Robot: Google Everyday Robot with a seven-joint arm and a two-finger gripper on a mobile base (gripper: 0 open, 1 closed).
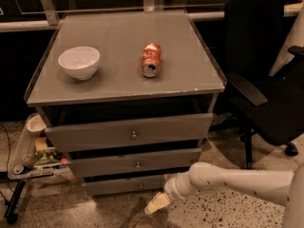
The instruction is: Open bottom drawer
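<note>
The bottom drawer (118, 186) is the slimmest grey front, lowest of three in the grey cabinet, with a tiny round knob (140, 185) at its centre. Its front stands about flush with the drawer above it. My white arm reaches in from the lower right. My gripper (155, 204) hangs low over the speckled floor, just below and slightly right of the bottom drawer's knob, apart from the front. Its white body and pale yellowish tip show.
A white bowl (79, 62) and a crushed red can (151, 60) sit on the cabinet top (190, 75). A black office chair (266, 89) stands close on the right. A low cart with clutter (35, 156) stands at the left.
</note>
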